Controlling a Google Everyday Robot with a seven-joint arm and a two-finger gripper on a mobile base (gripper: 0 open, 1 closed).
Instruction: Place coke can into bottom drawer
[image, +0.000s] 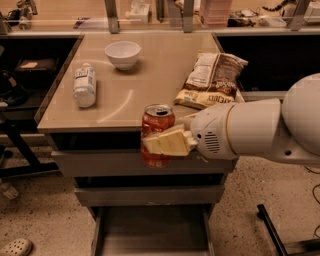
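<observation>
The coke can (156, 121) is red-orange with a silver top and stands upright in my gripper (165, 140). The gripper is shut on the can, its cream fingers (167, 142) wrapped across the can's lower front. It holds the can in the air in front of the cabinet's top edge, before the top drawer front. The white arm comes in from the right. The bottom drawer (150, 232) is pulled out below, a shallow grey tray with a bare floor, almost directly under the can.
On the tan tabletop (150, 65) lie a white bottle (84, 85) at the left, a white bowl (122, 54) at the back and a chip bag (212, 80) at the right. Two closed grey drawer fronts (147, 196) sit above the open drawer.
</observation>
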